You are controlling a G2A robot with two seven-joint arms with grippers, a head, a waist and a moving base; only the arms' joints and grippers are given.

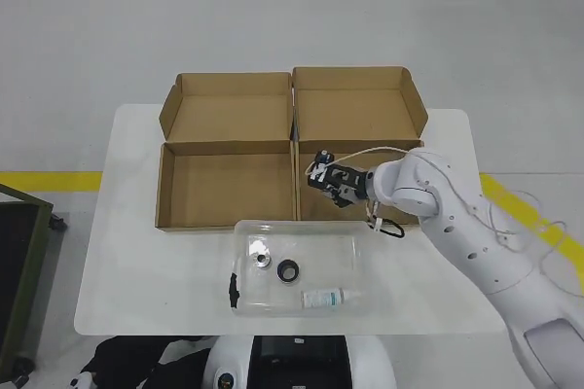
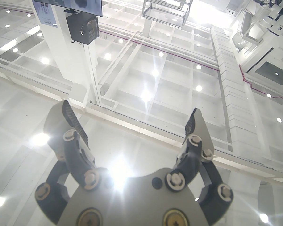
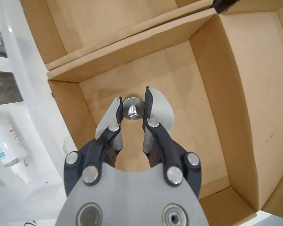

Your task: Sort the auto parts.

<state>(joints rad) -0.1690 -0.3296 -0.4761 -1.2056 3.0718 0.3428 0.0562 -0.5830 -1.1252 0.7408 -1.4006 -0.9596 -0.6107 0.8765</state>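
**Right claw holding a part over the right box**

- We see a white bench (image 1: pixel 127 243) with two open cardboard boxes side by side on its far half: left box (image 1: pixel 232 109), right box (image 1: pixel 355 102). The floors we can see are bare.
- A clear tray (image 1: pixel 331 255) sits on the bench just on the robot's side of the boxes.
- The right claw (image 3: pixel 133 97) hangs over the right box, towards the wall it shares with the left box. Its jaws are closed down to a narrow gap and pinch a small silver cylinder (image 3: pixel 132 112) by its sides. The cylinder is clear of the box floor.
- The left claw (image 2: pixel 130 106) points up at the ceiling, jaws spread wide with nothing between them.
- In the tray are a white bottle (image 1: pixel 323 298) lying on its side by the near wall, a black ring (image 1: pixel 289 271) mid-tray, and a silver flanged part (image 1: pixel 261 259) just beside the ring.
- There's a small black piece (image 1: pixel 234 290) at the tray's left wall. We can't tell what it is.
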